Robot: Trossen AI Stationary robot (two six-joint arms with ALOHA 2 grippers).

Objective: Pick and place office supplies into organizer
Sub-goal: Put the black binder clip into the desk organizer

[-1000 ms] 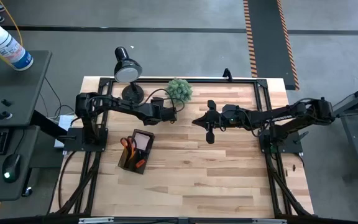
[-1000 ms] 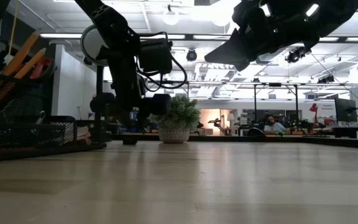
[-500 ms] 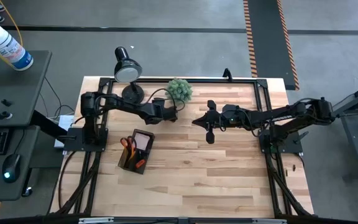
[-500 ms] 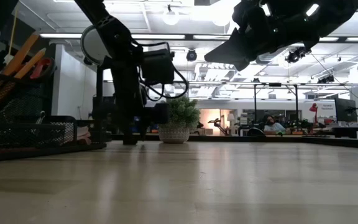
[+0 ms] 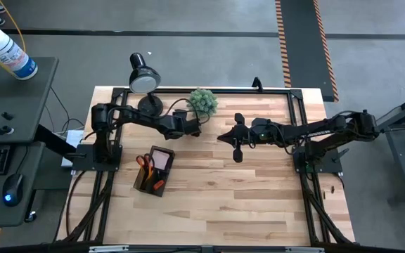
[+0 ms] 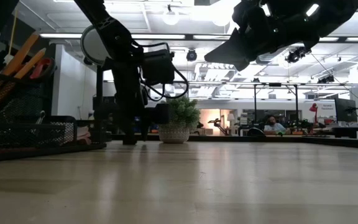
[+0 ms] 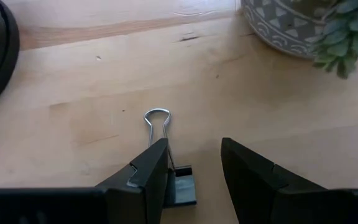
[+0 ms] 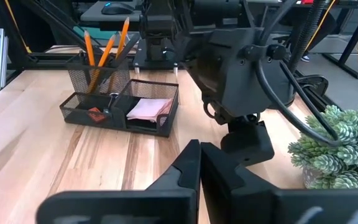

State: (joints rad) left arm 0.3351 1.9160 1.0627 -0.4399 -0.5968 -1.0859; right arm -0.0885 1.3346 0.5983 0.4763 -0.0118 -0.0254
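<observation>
Black mesh organizer (image 5: 153, 171) sits on the desk (image 5: 259, 197), left-front of centre. Tall compartment holds yellow-orange pencils (image 8: 104, 50) standing upright, plus red-handled scissors (image 5: 144, 163), handles up. Low tray section beside it has the pale pink sticky-note pad (image 8: 148, 109); the adjoining low section holds an orange-black marker (image 8: 95, 113).

Left hand (image 7: 194, 165) is down at the desk near the back, between the desk lamp (image 5: 144, 81) base and the potted plant (image 5: 203, 101). Fingers released, spread apart. Small black binder clip (image 7: 178, 186) lies flat on the wood just under/against the one finger (image 7: 145, 171), wire loop pointing away from the hand; not gripped, as far as left wrist view shows.

Right hand (image 5: 235, 138) hangs above desk centre, well apart from organizer, holding nothing; fingers (image 8: 185, 165) clenched together w/ only a thin seam between.

Plant pot stands just beside left hand in low view.
</observation>
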